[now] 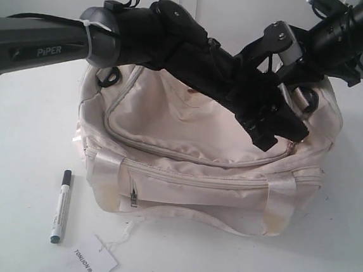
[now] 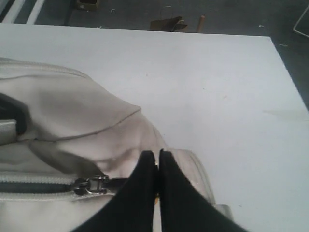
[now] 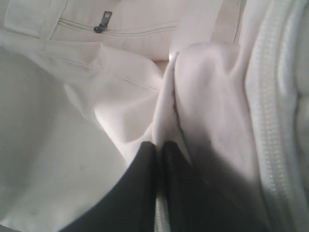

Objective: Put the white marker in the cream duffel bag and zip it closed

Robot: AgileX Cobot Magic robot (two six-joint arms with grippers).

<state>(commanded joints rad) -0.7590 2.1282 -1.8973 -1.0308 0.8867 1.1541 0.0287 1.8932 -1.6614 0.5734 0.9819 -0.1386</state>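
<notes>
white marker point(image 1: 60, 205) lies flat on bench point(image 1: 20, 160), outside cream duffel bag point(image 1: 188, 130), near its front corner on left arm's side, black cap pointing away from camera. paper tag point(image 1: 94, 256) just beside marker's other end. left claw point(image 2: 157, 153) at bag's top zip, jaws pressed together beside zip pull point(image 2: 89, 185); cannot tell if pull pinched. right claw point(image 3: 158, 144) nearly closed, pinching fold of bag fabric.

Surface: white table point(image 1: 29, 129).
Middle: cream duffel bag point(image 1: 193, 143) sits on it, front zip pocket facing the near edge.
Left of bag: white marker point(image 1: 61, 205) lies flat, apart from it, black cap at the far end.
Near edge: paper tag point(image 1: 96, 257) printed "TONLION", close to the marker's near end.
</notes>
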